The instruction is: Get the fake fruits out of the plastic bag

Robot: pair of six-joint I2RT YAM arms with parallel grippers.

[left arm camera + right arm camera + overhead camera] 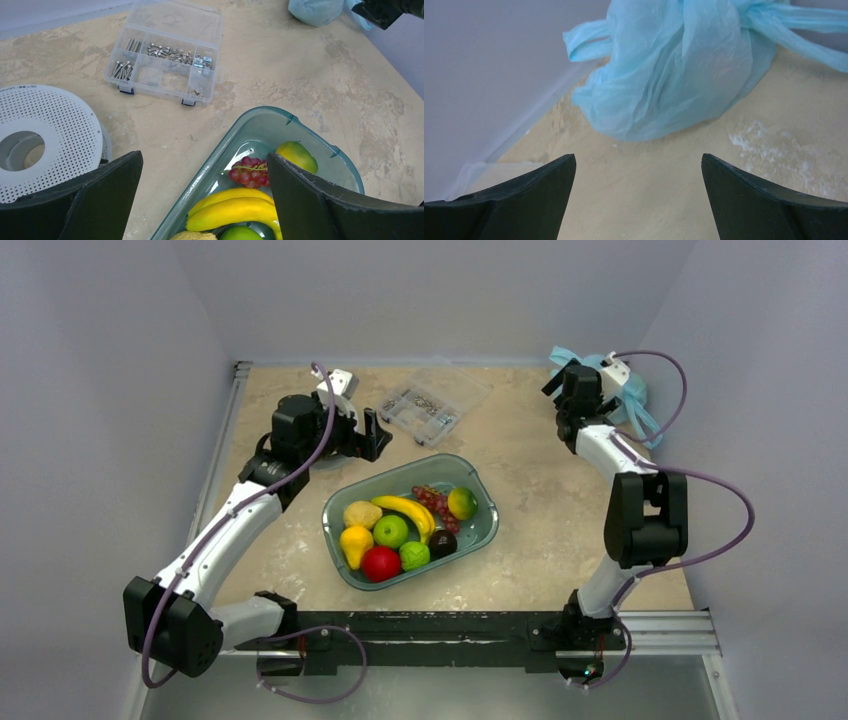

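Observation:
The light-blue plastic bag [669,75] lies bunched in the far right corner against the wall [632,398], handles trailing right. I cannot see inside it. My right gripper [639,157] hangs open just short of the bag, with bare table between its fingers. A green-and-orange mango-like fruit [462,503] and a round dark-green fruit [414,555] lie in the teal basket [340,502]. My left gripper [204,156] is open and empty above the basket's far left rim, with the mango-like fruit [297,155] past its right finger.
The basket also holds a banana [405,510], grapes [435,500], a yellow pear [355,543], a red apple [380,563] and a light-green apple [391,531]. A clear parts box [435,402] sits at the back. A white perforated disc [45,135] lies beside my left fingers.

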